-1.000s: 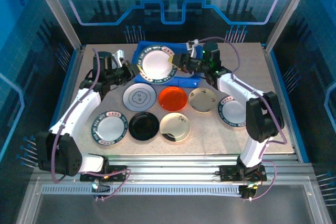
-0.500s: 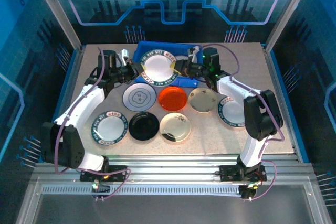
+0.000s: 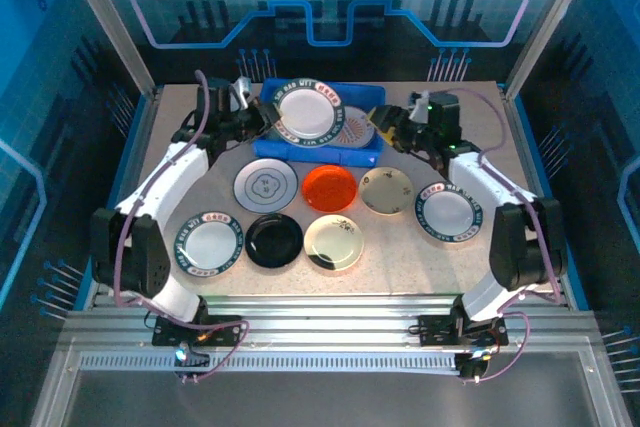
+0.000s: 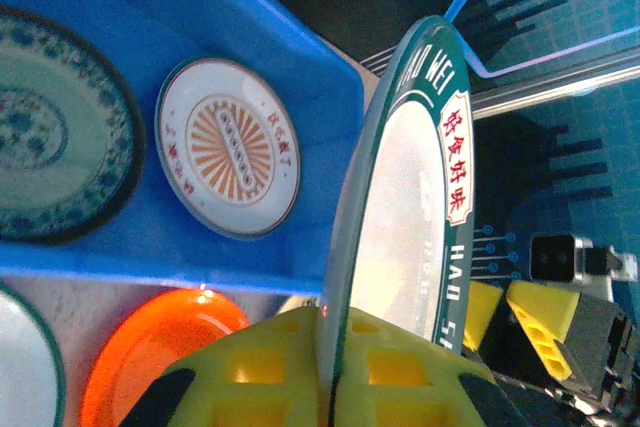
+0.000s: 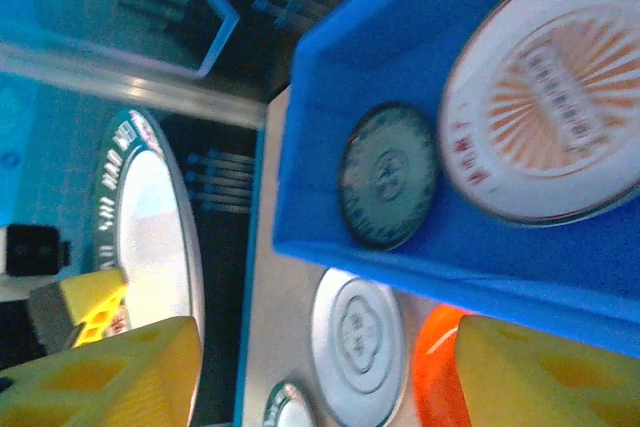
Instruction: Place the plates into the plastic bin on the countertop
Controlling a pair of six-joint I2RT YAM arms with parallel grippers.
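My left gripper is shut on the rim of a white plate with a dark lettered rim, held tilted over the blue plastic bin. In the bin lie a sunburst-patterned plate and a teal-patterned plate. My right gripper is open with nothing in it, just right of the bin. The held plate shows in the right wrist view too.
On the countertop in front of the bin lie grey-white, orange-red, beige, black and cream plates. Dark-rimmed white ones sit at the left and right.
My right gripper has left the held plate's right edge and drawn back to the right of the bin. My left gripper has carried the plate a little farther back over the bin.
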